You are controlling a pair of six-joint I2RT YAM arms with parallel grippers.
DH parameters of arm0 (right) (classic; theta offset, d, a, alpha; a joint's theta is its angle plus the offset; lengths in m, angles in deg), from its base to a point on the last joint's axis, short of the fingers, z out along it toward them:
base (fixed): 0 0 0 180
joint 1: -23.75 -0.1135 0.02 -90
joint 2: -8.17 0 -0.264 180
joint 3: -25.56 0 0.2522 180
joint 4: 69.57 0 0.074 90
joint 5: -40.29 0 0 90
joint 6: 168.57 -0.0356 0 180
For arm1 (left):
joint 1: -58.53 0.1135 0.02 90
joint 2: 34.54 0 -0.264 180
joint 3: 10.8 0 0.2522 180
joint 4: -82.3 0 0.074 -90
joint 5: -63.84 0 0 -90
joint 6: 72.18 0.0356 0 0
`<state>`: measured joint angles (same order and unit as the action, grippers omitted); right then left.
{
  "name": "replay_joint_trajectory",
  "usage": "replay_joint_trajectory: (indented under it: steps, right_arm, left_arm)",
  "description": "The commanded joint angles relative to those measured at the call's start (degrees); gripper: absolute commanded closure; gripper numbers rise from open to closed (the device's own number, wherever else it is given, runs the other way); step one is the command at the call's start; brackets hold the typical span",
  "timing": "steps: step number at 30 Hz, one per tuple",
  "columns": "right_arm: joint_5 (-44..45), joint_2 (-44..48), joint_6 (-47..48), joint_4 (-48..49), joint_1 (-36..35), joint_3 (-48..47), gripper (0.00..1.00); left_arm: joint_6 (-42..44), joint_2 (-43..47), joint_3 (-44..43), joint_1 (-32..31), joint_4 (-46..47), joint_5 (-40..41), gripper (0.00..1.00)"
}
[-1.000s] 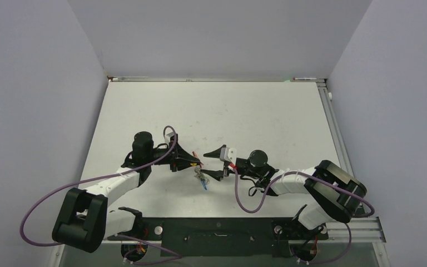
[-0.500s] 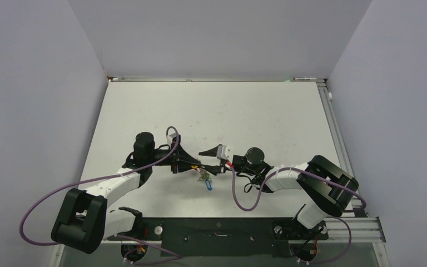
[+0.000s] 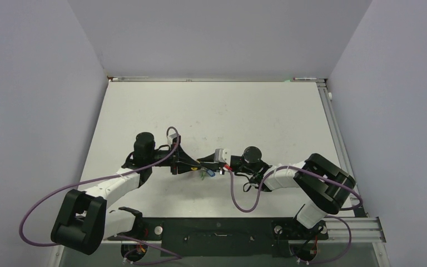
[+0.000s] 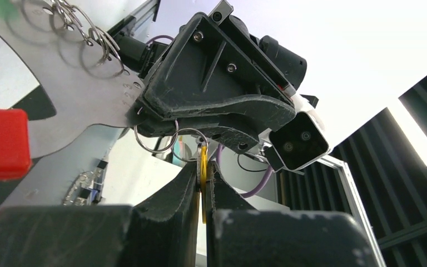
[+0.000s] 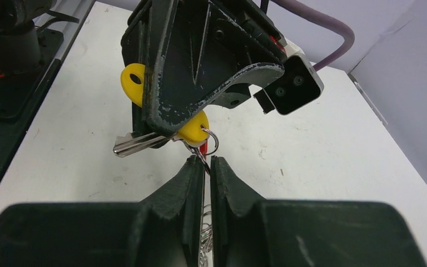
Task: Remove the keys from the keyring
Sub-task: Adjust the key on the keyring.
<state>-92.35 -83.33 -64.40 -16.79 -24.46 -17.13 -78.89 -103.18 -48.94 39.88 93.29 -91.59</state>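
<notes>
My left gripper [image 3: 195, 163] is shut on a yellow-tagged key [image 4: 203, 156], its tag edge-on between the pads. In the right wrist view this yellow tag [image 5: 193, 129] and its silver blade [image 5: 139, 143] poke out under the left gripper's black fingers [image 5: 200, 72]. The keyring [image 5: 212, 141], a thin silver ring with a red strap [image 4: 0, 142] and a flat metal plate [image 4: 72, 94], hangs between both grippers above the table. My right gripper [image 5: 203, 162] is shut on the keyring just below the yellow tag. Green and blue tagged keys [image 3: 206, 172] dangle beneath the two grippers.
Both grippers meet tip to tip over the near middle of the white table [image 3: 217, 111]. A metal rail [image 3: 333, 128] runs along the right edge. The black base plate [image 3: 217, 228] lies at the near edge. Grey walls close in on three sides.
My right gripper moved slightly left beside the left gripper and shut on the keyring. The dangling blue and green keys rose and shifted up toward the grippers. The left gripper stayed shut.
</notes>
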Motion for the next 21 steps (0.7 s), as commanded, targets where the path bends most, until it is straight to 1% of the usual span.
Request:
replay_joint_trajectory:
  steps: [1, 3, 5, 7, 8, 10, 12, 14, 15, 16, 17, 18, 19, 21]
  right_arm:
    - [-2.79, 2.52, 2.37, -0.02, 1.08, -1.98, 0.95]
    - [-2.76, 3.84, 4.06, -2.71, 1.53, -2.38, 0.95]
    - [-3.51, 5.11, 6.15, -6.49, 2.33, -3.12, 0.95]
    - [-4.02, 6.29, 9.12, -11.4, 2.96, -4.61, 0.95]
    - [-3.89, 7.06, 11.34, -14.71, 3.2, -5.49, 0.95]
    - [-4.41, 8.32, 14.11, -19.33, 3.64, -6.95, 0.95]
    - [-5.46, 9.62, 17.67, -25.73, 4.01, -9.12, 0.95]
    - [-6.71, 10.86, 20.28, -31.96, 4.55, -10.95, 0.95]
    - [-7.43, 11.19, 20.73, -35.63, 4.79, -11.76, 0.95]
    - [-7.88, 11.44, 21.8, -39.55, 4.81, -12.82, 0.95]
    - [-8.01, 11.58, 23.01, -43.58, 4.82, -13.85, 0.95]
    - [-7.95, 11.68, 23.51, -46.52, 4.75, -14.63, 0.95]
    - [-7.79, 11.88, 23.24, -48.7, 4.73, -15.15, 0.95]
    - [-6.98, 12.24, 22.98, -52.4, 4.67, -15.91, 0.95]
  left_arm:
    - [10.47, 2.56, -4.38, 1.27, -6.58, -0.94, 0.99]
    - [18.89, 2.83, -6.99, 2.86, -12.8, -0.47, 0.97]
    - [30.4, 2.71, -11.15, 4.62, -21.73, -0.28, 0.92]
    - [43.05, 2.23, -16.87, 5.71, -34.04, 1.36, 0.9]
    - [48.0, 2.0, -18.3, 6.15, -38.72, 2.19, 0.88]
    - [56.34, 1.94, -19.97, 6.85, -44.95, 3.98, 0.85]
    - [65.37, 1.93, -22.0, 7.67, -52.25, 6.43, 0.83]
    - [74.5, 1.78, -24.95, 8.92, -59.0, 9.52, 0.7]
    - [79.53, 1.75, -26.86, 9.77, -62.84, 12.15, 0.67]
    - [83.98, 1.94, -28.4, 11.04, -65.41, 15.15, 0.63]
    - [84.86, 2.12, -29.28, 12.55, -65.52, 18.13, 0.56]
    - [86.85, 2.44, -30.18, 14.66, -65.75, 18.01, 0.49]
    - [89.47, 3.13, -30.63, 15.9, -65.41, 17.74, 0.45]
    - [91.91, 6.0, -30.5, 16.51, -61.51, 21.14, 0.39]
